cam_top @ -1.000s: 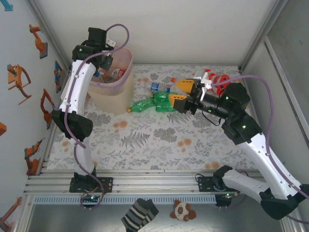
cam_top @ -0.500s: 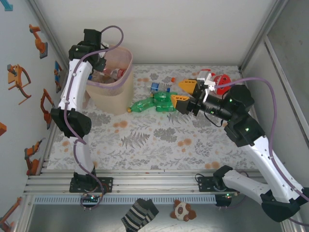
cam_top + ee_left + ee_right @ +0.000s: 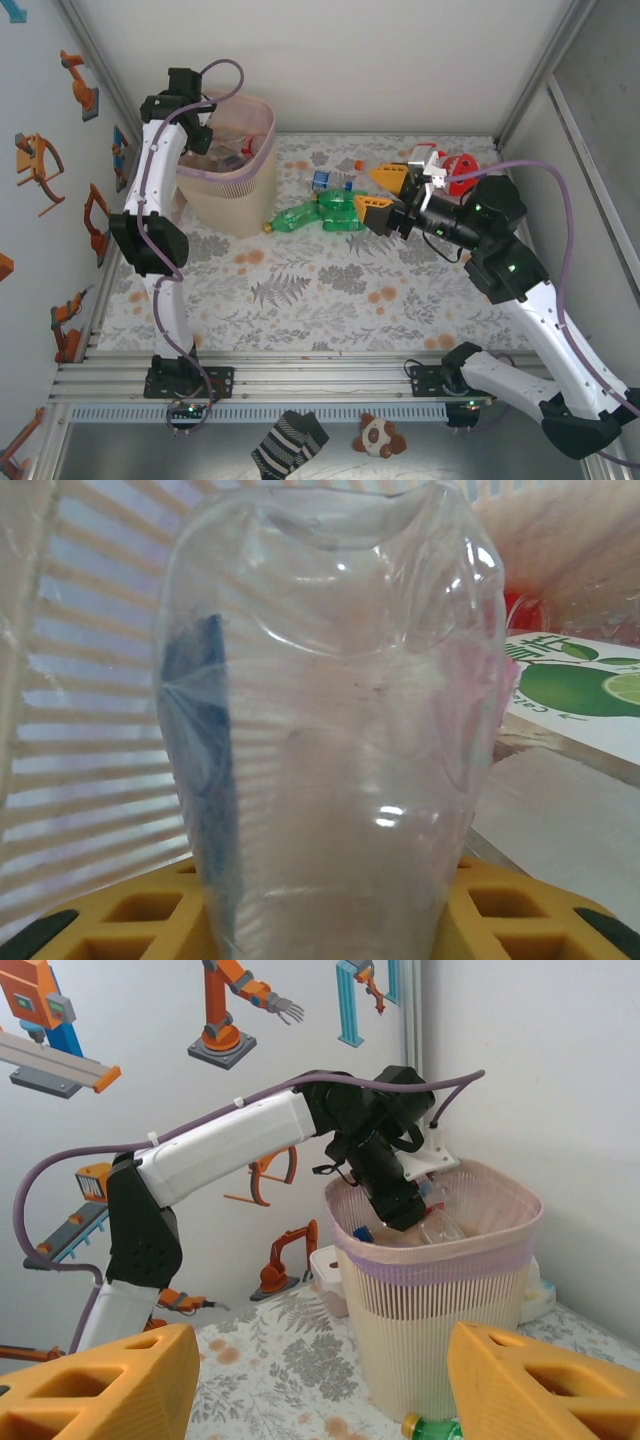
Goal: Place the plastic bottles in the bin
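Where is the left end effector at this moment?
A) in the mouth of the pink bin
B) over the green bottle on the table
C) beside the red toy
A: the left end effector reaches into the mouth of the bin, with a clear bottle between its fingers.

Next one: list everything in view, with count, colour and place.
table: one, floral cover, centre
bin: one, pink over beige, table's far left
bottles in bin: several, mostly clear, count unclear
clear bottle: one, in left claw over bin
green bottles: apparently two, mid-table, right of bin
blue-labelled bottle: one, clear, behind the green ones
plush: one, red, table's far right
box: one, white, beside bin, by left wall
sock: one, striped, below table's near edge
small toy: one, brown-white, beside sock
stickers: several, orange and blue, left wall
left claw: one, yellow, shut on clear bottle
right claw: one, orange-yellow, open by green bottles
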{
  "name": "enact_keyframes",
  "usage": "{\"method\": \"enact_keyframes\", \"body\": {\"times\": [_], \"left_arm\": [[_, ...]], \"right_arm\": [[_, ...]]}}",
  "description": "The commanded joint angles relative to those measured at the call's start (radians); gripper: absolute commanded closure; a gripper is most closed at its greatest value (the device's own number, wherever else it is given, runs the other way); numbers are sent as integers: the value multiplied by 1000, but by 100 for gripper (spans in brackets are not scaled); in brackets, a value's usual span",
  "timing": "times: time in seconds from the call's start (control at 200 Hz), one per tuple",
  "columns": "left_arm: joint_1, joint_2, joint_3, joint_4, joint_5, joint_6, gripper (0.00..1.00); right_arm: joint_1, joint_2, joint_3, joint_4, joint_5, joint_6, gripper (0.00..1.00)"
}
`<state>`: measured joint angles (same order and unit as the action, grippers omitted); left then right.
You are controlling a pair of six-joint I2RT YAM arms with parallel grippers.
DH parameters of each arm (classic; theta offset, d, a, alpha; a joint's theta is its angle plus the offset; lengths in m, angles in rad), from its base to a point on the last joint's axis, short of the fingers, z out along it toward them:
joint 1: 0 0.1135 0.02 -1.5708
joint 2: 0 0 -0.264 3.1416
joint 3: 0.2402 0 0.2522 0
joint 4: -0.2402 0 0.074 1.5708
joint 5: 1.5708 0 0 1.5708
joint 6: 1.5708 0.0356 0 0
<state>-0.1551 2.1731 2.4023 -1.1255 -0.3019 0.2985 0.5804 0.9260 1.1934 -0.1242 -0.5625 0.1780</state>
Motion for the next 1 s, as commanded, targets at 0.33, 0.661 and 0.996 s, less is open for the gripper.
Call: {"method": "enact_keyframes", "body": {"times": [0.33, 0.661, 0.996], "left_arm": [[-3, 41, 46, -156, 204, -61, 35], [-4, -100, 83, -122, 255, -100, 29], [-8, -164, 81, -99, 307, -125, 26]], "right_arm": [[6, -4, 25, -2, 3, -16, 34], [6, -5, 22, 8, -2, -12, 34], [6, -9, 20, 11, -7, -8, 34]]}}
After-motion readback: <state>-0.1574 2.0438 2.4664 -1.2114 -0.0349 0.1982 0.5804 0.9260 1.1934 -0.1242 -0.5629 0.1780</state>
